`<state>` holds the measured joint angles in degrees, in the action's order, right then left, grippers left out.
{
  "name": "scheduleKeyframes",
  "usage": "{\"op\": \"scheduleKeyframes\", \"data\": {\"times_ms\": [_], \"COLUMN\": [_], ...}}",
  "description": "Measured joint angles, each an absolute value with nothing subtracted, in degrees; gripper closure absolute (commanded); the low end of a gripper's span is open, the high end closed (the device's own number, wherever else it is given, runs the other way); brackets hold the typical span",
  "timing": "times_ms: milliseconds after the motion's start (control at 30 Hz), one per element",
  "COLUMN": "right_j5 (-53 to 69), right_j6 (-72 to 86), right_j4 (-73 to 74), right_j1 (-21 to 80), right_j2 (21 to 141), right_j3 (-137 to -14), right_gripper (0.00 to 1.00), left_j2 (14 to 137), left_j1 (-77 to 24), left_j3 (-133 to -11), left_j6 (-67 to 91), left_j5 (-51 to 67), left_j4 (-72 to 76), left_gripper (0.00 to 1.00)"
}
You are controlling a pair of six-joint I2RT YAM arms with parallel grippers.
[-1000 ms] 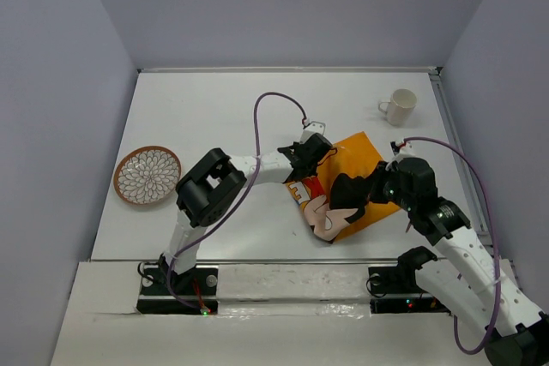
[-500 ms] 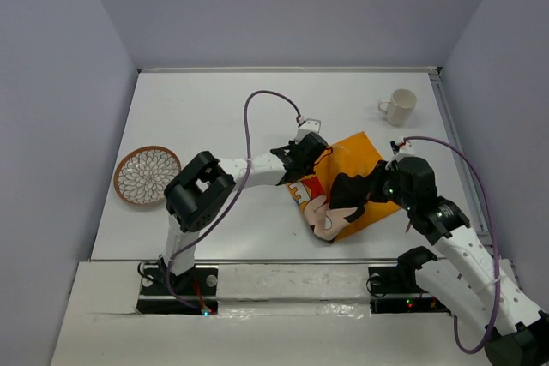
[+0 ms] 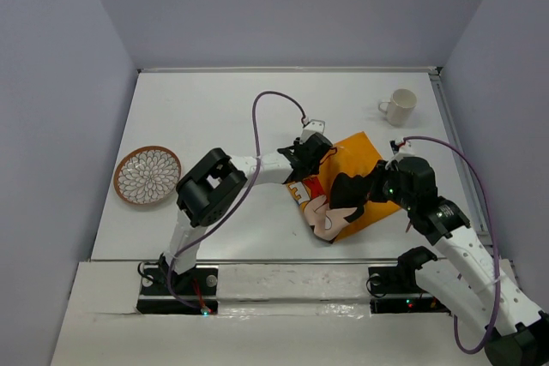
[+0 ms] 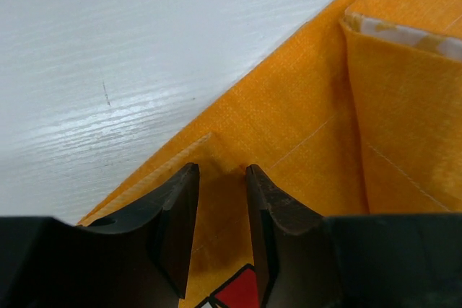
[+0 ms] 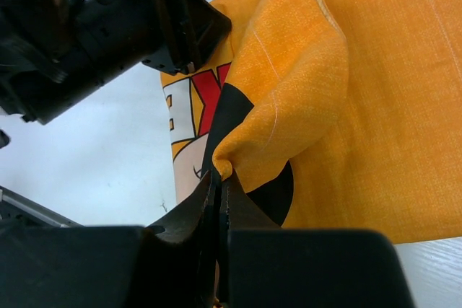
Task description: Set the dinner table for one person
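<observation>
dinner table bears the placemat — right gripper pinches its fold, left gripper narrowly parted.

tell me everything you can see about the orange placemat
The placemat is orange, woven-looking cloth with a cartoon print in black, red and cream. It lies rumpled on the white table, right of centre, with one part folded over itself. The right gripper pinches a raised fold of it in shut jaws. The left gripper sits over its left edge, jaws apart.
</observation>
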<state>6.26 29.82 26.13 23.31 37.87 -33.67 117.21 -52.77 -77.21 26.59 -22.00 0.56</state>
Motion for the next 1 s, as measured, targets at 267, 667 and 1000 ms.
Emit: {"op": "scheduleKeyframes", "data": {"times_ms": [267, 667, 1000], "right_j5": [6.9, 6.9, 5.0], "right_j6": [29.8, 29.8, 29.8], "right_j4": [25.5, 25.3, 25.3], "right_j1": [23.3, 23.3, 23.3], "right_j2": [37.3, 36.6, 37.2], "right_j3": [-32.9, -32.8, -34.3], "right_gripper": [1.0, 1.0, 1.0], "left_j2": [118.6, 118.8, 102.3], "left_j1": [-52.8, -52.8, -48.9], "left_j3": [-77.8, -77.6, -67.3], "left_j6": [26.4, 26.1, 26.3], "left_j5": [-22.5, -24.2, -24.4], "left_j4": [0.6, 0.7, 1.2], "left_gripper": [0.84, 1.0, 1.0]}}
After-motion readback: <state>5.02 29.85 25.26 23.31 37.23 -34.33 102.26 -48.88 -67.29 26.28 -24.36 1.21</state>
